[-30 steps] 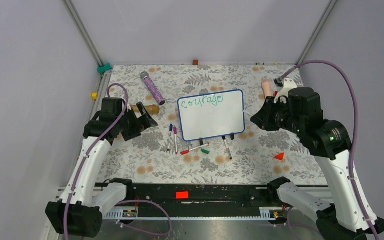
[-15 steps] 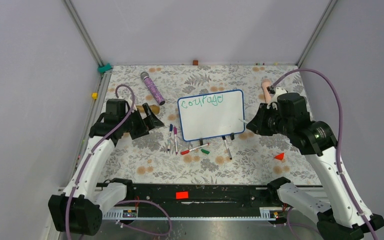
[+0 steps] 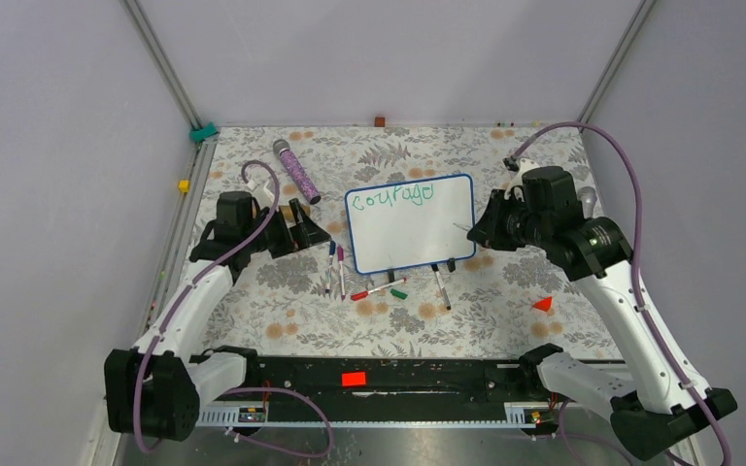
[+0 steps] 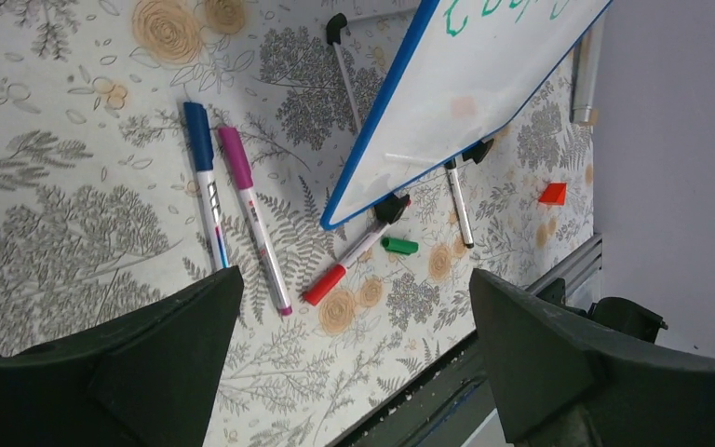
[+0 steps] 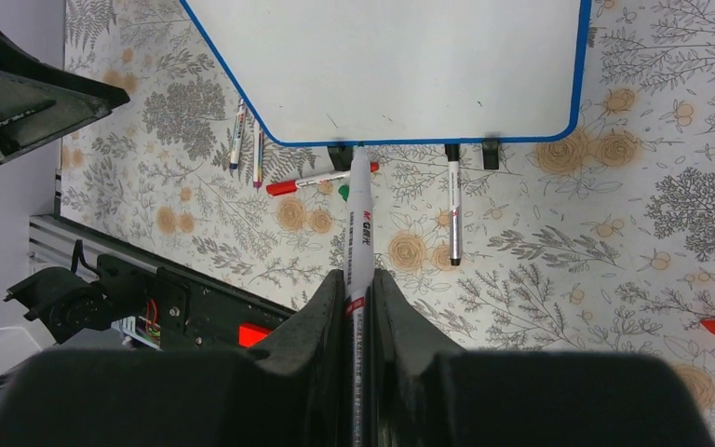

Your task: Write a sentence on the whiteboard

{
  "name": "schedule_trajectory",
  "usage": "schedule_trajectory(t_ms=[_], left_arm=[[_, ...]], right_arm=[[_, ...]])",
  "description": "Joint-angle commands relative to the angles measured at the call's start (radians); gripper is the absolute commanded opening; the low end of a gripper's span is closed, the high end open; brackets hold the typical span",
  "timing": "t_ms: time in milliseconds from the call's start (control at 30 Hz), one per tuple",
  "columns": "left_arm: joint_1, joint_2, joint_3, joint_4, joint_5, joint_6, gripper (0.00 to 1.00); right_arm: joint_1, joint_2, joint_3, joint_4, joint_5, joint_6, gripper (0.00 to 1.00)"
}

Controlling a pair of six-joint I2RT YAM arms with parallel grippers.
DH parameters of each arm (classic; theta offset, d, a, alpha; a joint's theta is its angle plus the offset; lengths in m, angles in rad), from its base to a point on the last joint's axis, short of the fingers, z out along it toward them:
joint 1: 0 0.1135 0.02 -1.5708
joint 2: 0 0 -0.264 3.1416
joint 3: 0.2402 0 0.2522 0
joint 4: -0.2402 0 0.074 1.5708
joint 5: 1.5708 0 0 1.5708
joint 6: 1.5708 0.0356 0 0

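The whiteboard [image 3: 410, 223] stands tilted on two black clip feet in mid table, blue-framed. Green handwriting reading "courage" [image 3: 392, 195] runs along its top; the rest of the board is blank. My right gripper [image 3: 481, 225] is shut on a white marker [image 5: 359, 223] at the board's right edge, its tip pointing at the board [image 5: 410, 65]. My left gripper [image 3: 316, 231] is open and empty just left of the board's left edge. The left wrist view shows the board [image 4: 465, 84] from its lower left corner.
Several markers lie in front of the board: a blue and a pink one [image 3: 336, 264], a red-capped one [image 3: 374, 289], a black-tipped one [image 3: 441, 288], and a green cap [image 3: 399, 292]. A purple cylinder [image 3: 296, 171] lies at back left. A red wedge [image 3: 542, 304] lies at front right.
My left gripper has moved right, toward the board's left edge. My right gripper has moved down and slightly left with the marker, still at the board's right edge.
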State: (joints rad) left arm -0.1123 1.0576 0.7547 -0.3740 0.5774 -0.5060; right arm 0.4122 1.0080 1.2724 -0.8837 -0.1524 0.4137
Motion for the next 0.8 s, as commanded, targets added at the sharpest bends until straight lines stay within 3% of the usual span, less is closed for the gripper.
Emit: schedule_trajectory(t_ms=[0,367,433,767], left_arm=[[-0.011,0.058,-0.027,0.25,0.081,-0.024,0.92],[-0.093,0.342,0.037,0.505,0.15,-0.022,0.8],[-0.115,0.382,0.047,0.542,0.167,0.015,0.72],[-0.129,0.497,0.126,0.59,0.226,0.089,0.63]], right_arm=[[-0.003,0.026,0.026,0.062,-0.027,0.007,0.0],[-0.003,0.138,0.051,0.155,-0.056,-0.062,0.0],[-0.003,0.158,0.048,0.175,-0.049,-0.07,0.0],[-0.003,0.281,0.1,0.234,0.038,-0.129,0.0]])
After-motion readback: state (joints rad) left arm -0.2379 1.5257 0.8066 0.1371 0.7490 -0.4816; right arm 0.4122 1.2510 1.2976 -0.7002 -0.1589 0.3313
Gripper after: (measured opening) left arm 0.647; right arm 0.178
